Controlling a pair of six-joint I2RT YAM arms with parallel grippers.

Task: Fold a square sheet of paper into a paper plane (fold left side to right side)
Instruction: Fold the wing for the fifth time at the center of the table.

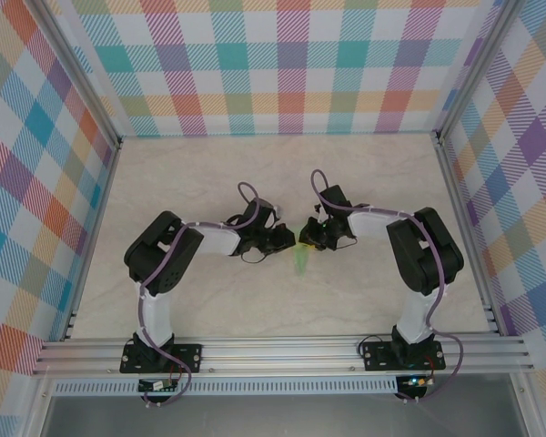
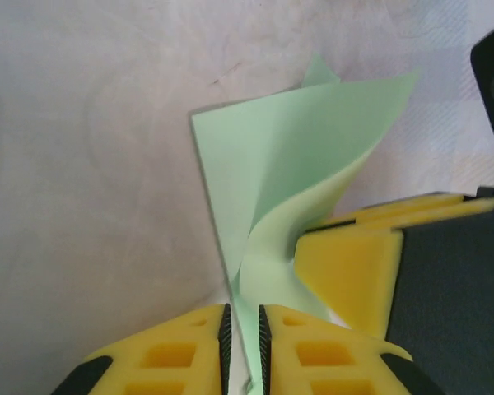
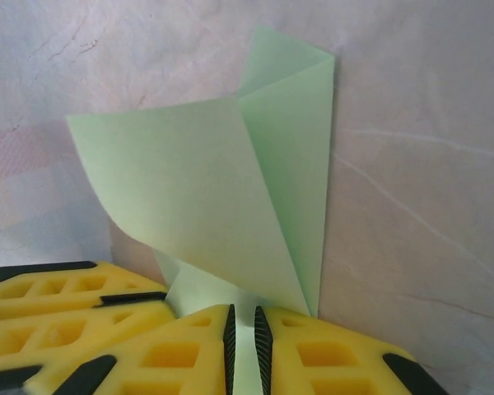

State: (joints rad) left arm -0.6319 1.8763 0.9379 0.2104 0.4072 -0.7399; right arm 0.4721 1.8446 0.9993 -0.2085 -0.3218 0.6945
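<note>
Left gripper (image 2: 242, 350) and right gripper (image 3: 242, 350) sat nose to nose at one end of the paper (image 1: 301, 259).

The paper lay on the table (image 1: 209, 173) with one gripper on each side of it. It was long and thin, and its long way ran away from the grippers, not across from one to the other. One green flap stood up off the rest of the paper and curled over. The right gripper's jaws were nearly closed, pinching the paper's end. The left gripper's jaws were just as narrow, with paper in the slit, but I could not tell if they were really squeezing it. To fold left over right, the flap likely had to go across to the paper's right side. The left gripper sat on the paper's left side, so it looked best placed to push.
</note>
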